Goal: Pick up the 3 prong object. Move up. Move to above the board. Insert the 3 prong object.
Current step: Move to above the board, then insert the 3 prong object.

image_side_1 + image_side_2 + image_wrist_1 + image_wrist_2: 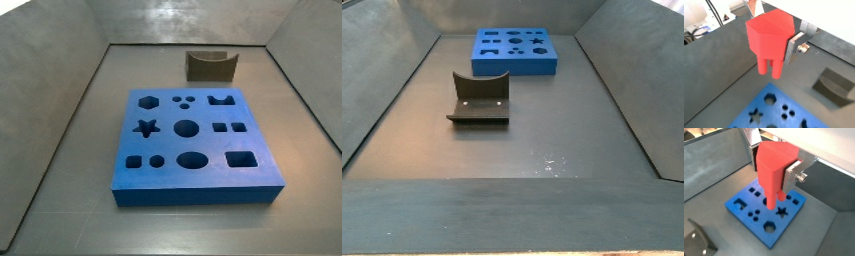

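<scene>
The gripper [774, 47] is shut on the 3 prong object [767, 37], a bright red piece with a blocky top and long prongs pointing down. It shows in both wrist views, and a silver finger [793, 174] presses its side. The piece [773, 173] hangs well above the board [754, 223], a flat blue slab with many shaped holes. In a wrist view the prongs end over grey floor short of the board [767, 112]. Both side views show the board [167, 175] [513, 62] lying on the floor. Neither shows the gripper or the red piece.
The dark fixture [210, 66] stands on the floor beyond the board's far edge, and it shows nearer in a side view [478, 100] and in both wrist views [834, 87] [697, 243]. Grey sloping walls [67, 120] enclose the floor.
</scene>
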